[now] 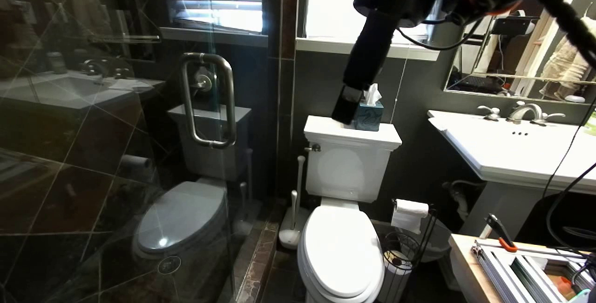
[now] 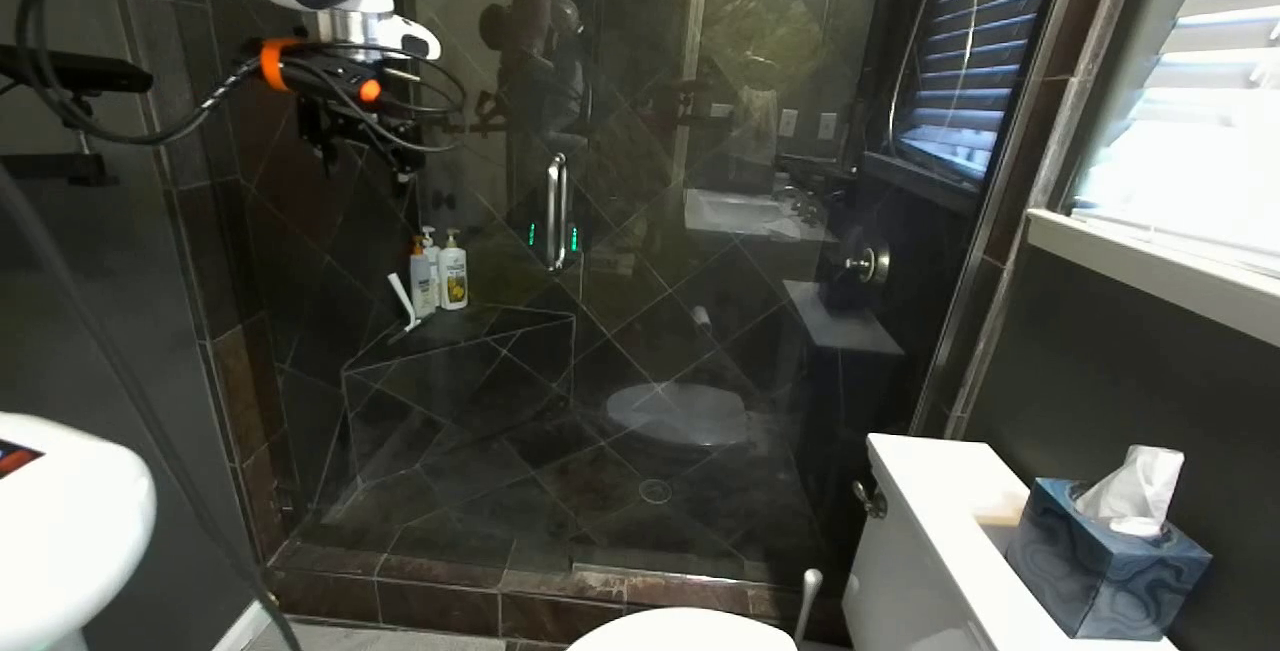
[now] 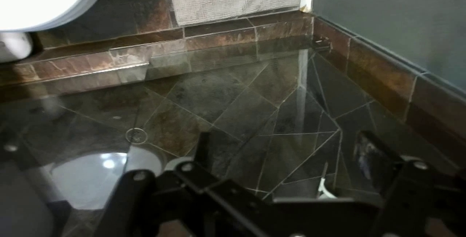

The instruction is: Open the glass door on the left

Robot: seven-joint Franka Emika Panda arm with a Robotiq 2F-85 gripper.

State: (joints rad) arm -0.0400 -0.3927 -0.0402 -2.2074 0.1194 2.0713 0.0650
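Note:
The glass door (image 2: pixel 480 351) is a tall clear panel with reflections across it. It looks closed, in line with the adjoining panel. Its chrome loop handle (image 1: pixel 187 103) stands upright, and the same handle (image 2: pixel 553 211) shows face-on in an exterior view. My gripper (image 2: pixel 365 161) hangs from the arm to the right of the handle there, apart from it. In the wrist view my gripper (image 3: pixel 289 149) is open, its black fingers (image 3: pixel 376 155) wide apart. Only the tiled shower floor, the corner bench and a white squeegee show between them, seen through glass. The handle is out of the wrist view.
A toilet (image 1: pixel 342 252) with a tissue box (image 1: pixel 369 117) on its tank stands beside the shower. A sink (image 1: pixel 535 147) is at the right. The tiled curb (image 2: pixel 440 586) runs below the glass. Bottles (image 2: pixel 453 276) stand on a bench behind it. Cables (image 2: pixel 140 136) loop from the arm.

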